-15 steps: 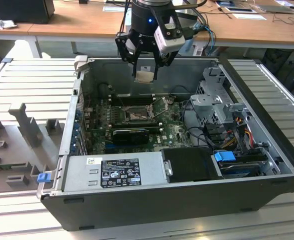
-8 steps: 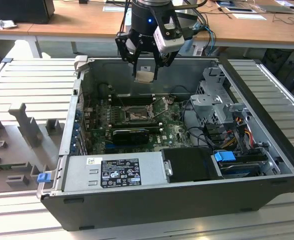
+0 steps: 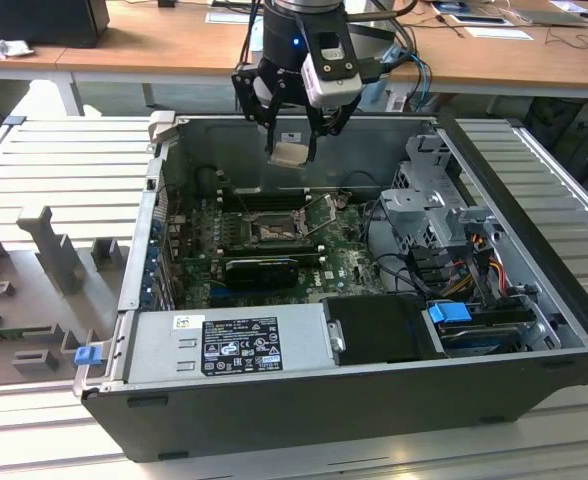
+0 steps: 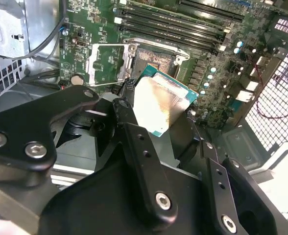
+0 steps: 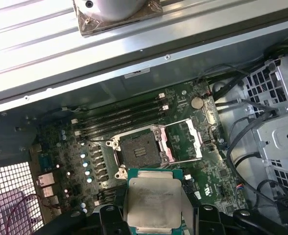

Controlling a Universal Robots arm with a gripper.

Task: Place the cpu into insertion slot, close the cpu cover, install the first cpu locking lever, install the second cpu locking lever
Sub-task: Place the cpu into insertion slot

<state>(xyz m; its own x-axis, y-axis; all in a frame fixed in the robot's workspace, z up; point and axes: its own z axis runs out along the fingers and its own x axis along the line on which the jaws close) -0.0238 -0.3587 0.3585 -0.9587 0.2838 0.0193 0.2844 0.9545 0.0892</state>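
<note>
My gripper hangs above the open computer case, shut on the cpu, a flat square chip with a silvery face. In both wrist views the cpu sits clamped between the black fingers, well above the board and apart from it. Below lies the insertion slot, a dark square socket with nothing in it. The cpu cover is swung open beside the slot. Thin wire levers stand loose by the cover.
Long memory slots run along one side of the socket, and a black card on the other. A grey power supply fills the case front. A metal drive cage with cables stands at the exterior view's right.
</note>
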